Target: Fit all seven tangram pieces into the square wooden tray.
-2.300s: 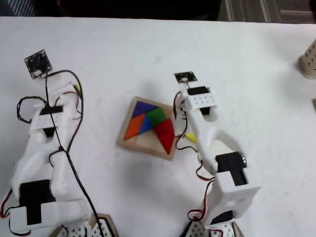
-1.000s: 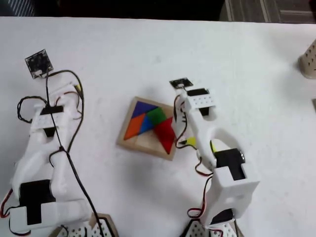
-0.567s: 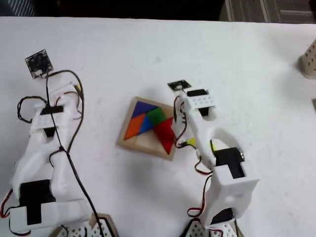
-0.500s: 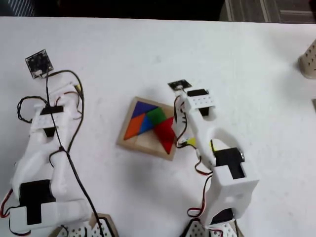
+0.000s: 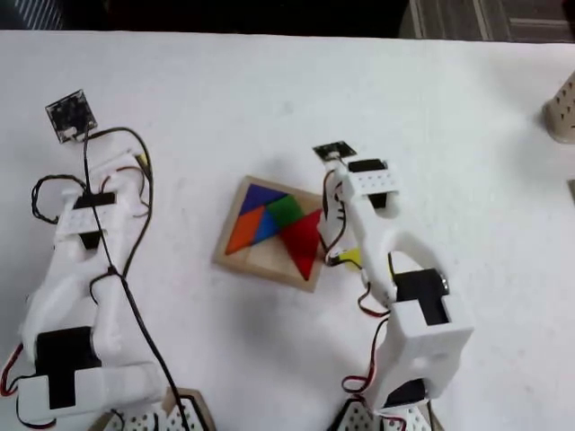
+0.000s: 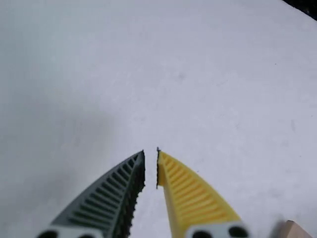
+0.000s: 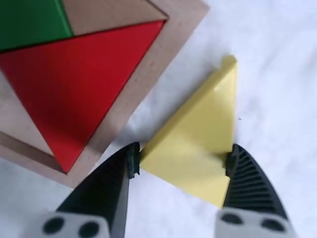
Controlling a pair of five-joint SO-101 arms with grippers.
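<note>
Grey and yellow, the ribbed fingers of the left gripper [image 6: 150, 152] meet almost tip to tip above the bare white table [image 6: 198, 74], holding nothing. Further right sits the square wooden tray [image 5: 260, 267], with a large red triangle [image 7: 74, 84] seated against its right rim. Just outside that rim is the flat yellow triangle piece [image 7: 198, 134]. It is pinched between the black fingers of the right gripper [image 7: 182, 157], one finger pressing each of two edges.
</note>
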